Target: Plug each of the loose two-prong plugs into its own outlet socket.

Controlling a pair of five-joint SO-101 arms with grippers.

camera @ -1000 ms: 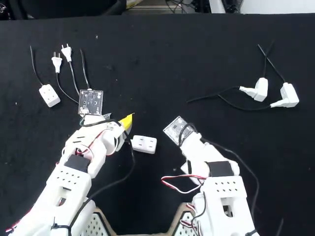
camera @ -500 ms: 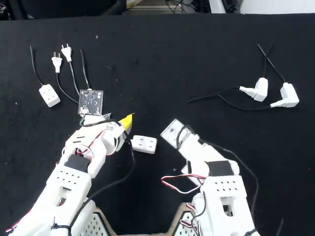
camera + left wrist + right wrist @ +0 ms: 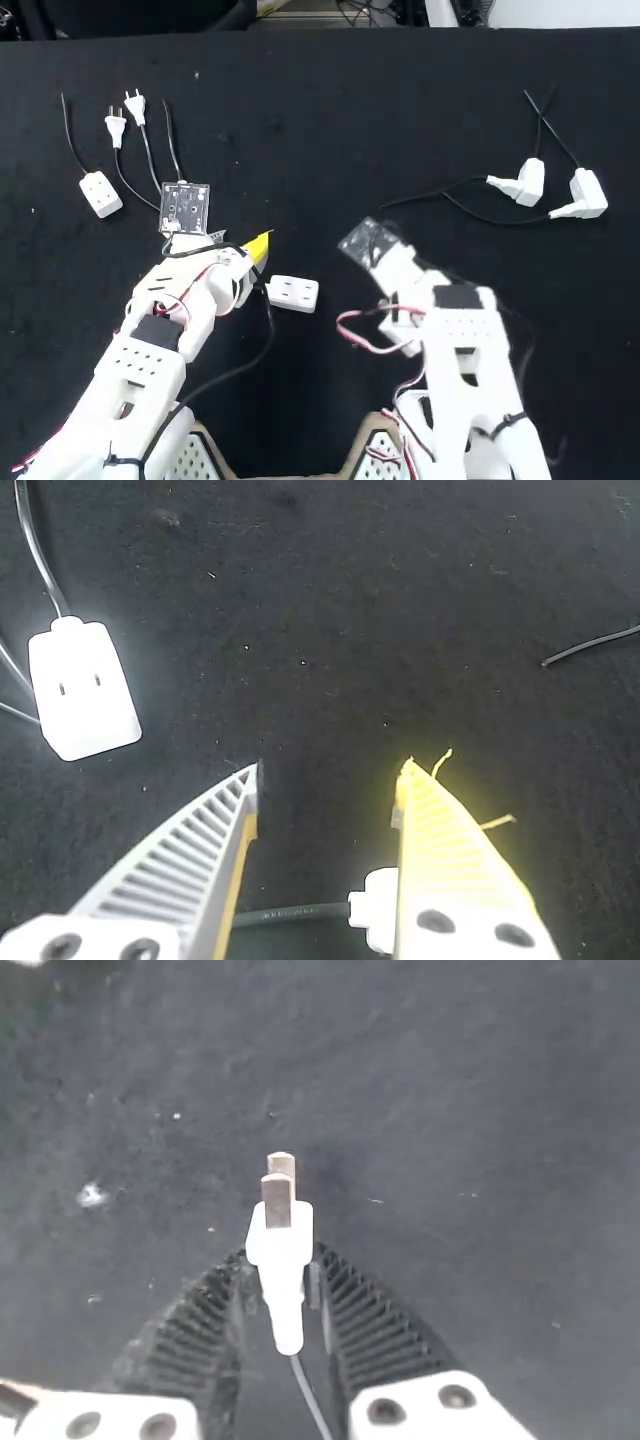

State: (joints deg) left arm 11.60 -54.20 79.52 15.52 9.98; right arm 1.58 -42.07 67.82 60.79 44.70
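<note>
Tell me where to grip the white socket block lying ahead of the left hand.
Likely the two long side walls of the socket block, mid-body, coming down from above. It lies flat, slots up, cable leaving one short end, so those walls are free and the slot face stays uncovered.

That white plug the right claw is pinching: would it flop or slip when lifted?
The plug looks like hard plastic with rigid prongs, so probably stiff and light. Its thin cord likely flops and may tug it. The right gripper pinches its narrow body, so it might twist.
</note>
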